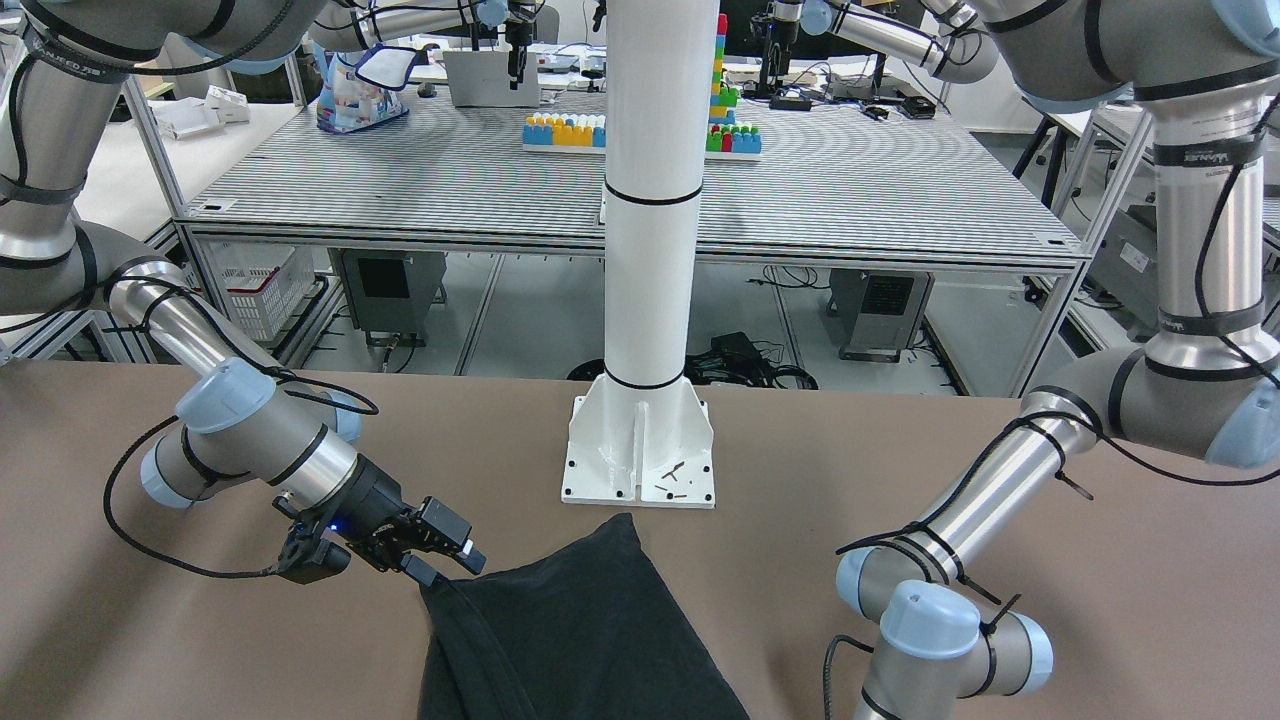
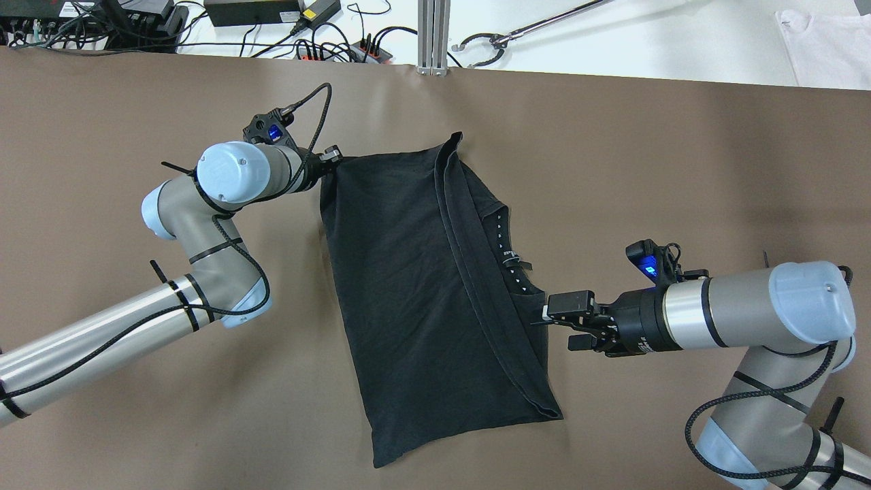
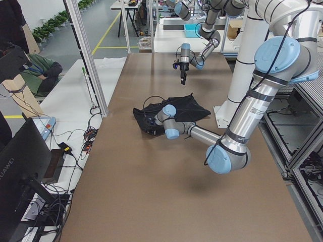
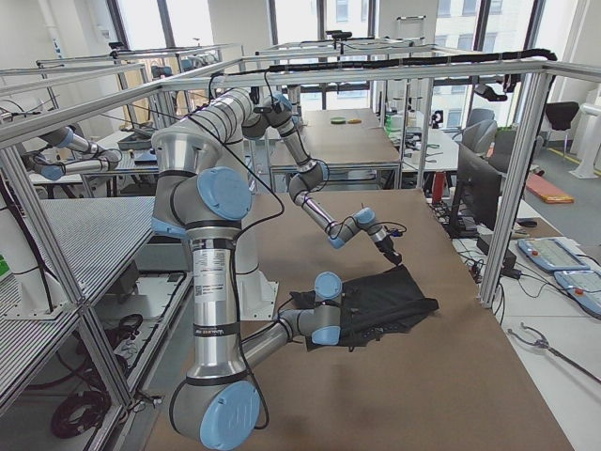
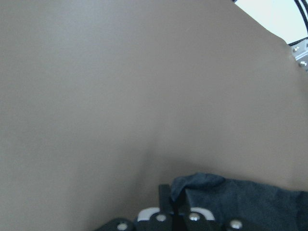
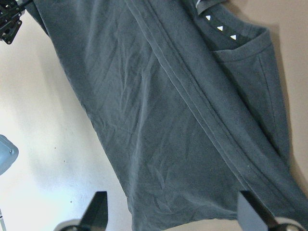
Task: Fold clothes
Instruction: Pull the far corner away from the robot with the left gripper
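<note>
The clothes (image 2: 415, 272) are one black garment lying flat and doubled over on the brown table, a collar with small white triangles showing near its right edge. My left gripper (image 2: 333, 161) is shut on the garment's far left corner; in the left wrist view the fingers (image 5: 173, 204) pinch that corner of cloth (image 5: 240, 202). My right gripper (image 2: 548, 320) is open at the garment's right edge, level with the collar. In the right wrist view its fingers (image 6: 97, 209) stand wide apart, with the cloth (image 6: 159, 120) spread out ahead. In the front view the left gripper sits at the cloth's (image 1: 580, 630) edge.
The white pillar's base (image 1: 640, 450) is bolted to the table just behind the garment. Cables and power strips (image 2: 326, 47) lie past the table's far edge. A white cloth (image 2: 823, 34) lies at the far right. Bare brown table (image 2: 680, 170) surrounds the garment.
</note>
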### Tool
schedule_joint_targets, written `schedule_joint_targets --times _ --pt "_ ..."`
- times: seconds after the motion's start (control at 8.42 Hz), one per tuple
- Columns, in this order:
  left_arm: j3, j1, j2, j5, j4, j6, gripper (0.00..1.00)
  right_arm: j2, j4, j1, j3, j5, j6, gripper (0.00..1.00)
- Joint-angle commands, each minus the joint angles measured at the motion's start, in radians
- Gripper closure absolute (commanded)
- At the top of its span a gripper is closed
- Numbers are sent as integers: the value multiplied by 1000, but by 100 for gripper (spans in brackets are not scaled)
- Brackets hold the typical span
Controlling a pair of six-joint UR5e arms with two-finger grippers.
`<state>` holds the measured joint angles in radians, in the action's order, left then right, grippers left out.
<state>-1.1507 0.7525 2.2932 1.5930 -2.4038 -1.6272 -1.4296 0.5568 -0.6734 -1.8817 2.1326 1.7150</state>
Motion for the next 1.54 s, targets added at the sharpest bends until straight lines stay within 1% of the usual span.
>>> schedule_joint_targets --times 0.0,0.36,0.59,1.07,1.19,1.31,1.42 --pt "162 43 124 4 -2 47 100 0 0 0 0 0 0 5" --pt "258 50 204 -1 -2 58 100 0 0 0 0 1 0 5" --pt "336 48 280 -5 0 49 100 -2 0 0 1 1 0 5" --pt "345 47 295 -37 12 50 100 -2 0 0 0 1 0 5" --pt "342 45 296 -45 12 55 1 -2 0 -2 0 0 0 5" --pt "341 48 316 -45 14 53 0 -2 0 -14 0 0 -2 5" --pt "327 73 333 -33 43 56 0 0 0 -18 0 1 -38 5"
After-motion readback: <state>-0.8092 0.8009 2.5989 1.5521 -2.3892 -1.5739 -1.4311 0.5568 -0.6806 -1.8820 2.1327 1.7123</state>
